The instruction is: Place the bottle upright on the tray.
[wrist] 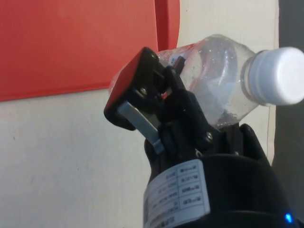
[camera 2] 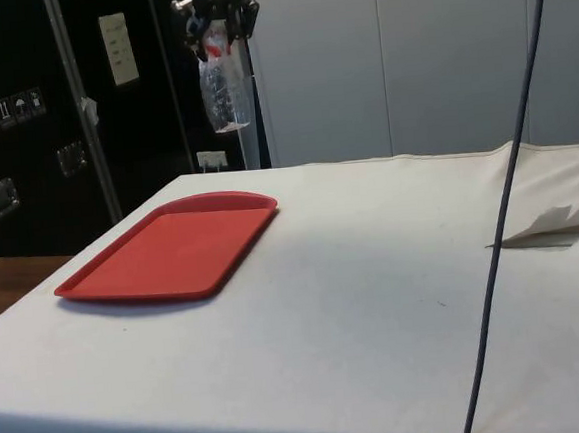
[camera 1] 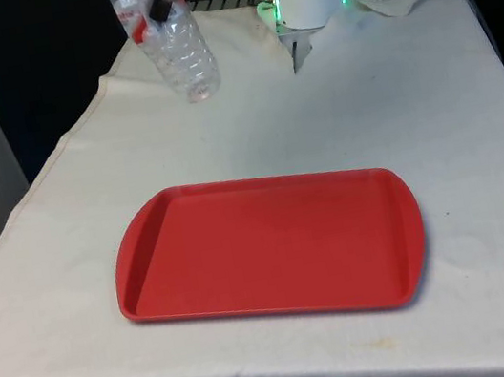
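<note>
A clear plastic bottle (camera 1: 179,53) with a red label and a white cap (wrist: 279,76) hangs high in the air, base down and tilted. My gripper (camera 1: 162,8) is shut on its upper part near the neck. In the side view the bottle (camera 2: 224,86) hangs from the gripper (camera 2: 218,23) well above the far end of the red tray (camera 2: 172,251). The tray (camera 1: 266,244) lies flat on the white cloth with nothing on it, nearer the front edge than the bottle. In the wrist view one finger pad (wrist: 137,92) presses the bottle (wrist: 213,80), with the tray (wrist: 71,42) below.
White cloth (camera 1: 431,100) covers the whole table and bunches up in folds (camera 1: 395,0) at the far end. A black cable (camera 2: 508,189) hangs across the side view near the table's right part. Dark cabinets (camera 2: 22,127) stand behind the tray.
</note>
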Controlling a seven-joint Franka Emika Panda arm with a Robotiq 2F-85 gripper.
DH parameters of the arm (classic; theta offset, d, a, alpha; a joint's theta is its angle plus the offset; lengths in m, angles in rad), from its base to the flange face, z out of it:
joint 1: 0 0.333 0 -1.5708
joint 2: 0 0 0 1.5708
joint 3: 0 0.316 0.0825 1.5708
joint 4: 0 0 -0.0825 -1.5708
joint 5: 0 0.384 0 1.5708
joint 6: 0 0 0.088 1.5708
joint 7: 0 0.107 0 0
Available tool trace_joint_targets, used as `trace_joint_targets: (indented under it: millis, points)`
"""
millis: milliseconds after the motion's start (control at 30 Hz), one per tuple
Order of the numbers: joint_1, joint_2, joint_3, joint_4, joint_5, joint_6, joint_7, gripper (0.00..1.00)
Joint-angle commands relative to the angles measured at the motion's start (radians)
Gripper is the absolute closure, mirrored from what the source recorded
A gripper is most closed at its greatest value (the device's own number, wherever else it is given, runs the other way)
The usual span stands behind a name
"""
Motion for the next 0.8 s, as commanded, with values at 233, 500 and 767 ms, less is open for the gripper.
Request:
trace_joint_targets:
  millis: [233,500,767]
  points:
    - [-0.002,0.017,0.008,-0.013,0.025,0.050,-0.067,0.66]
    - [-0.005,0.035,0.009,-0.026,0.024,0.106,-0.110,0.66]
    - [-0.008,0.054,0.011,-0.038,0.023,0.165,-0.148,0.66]
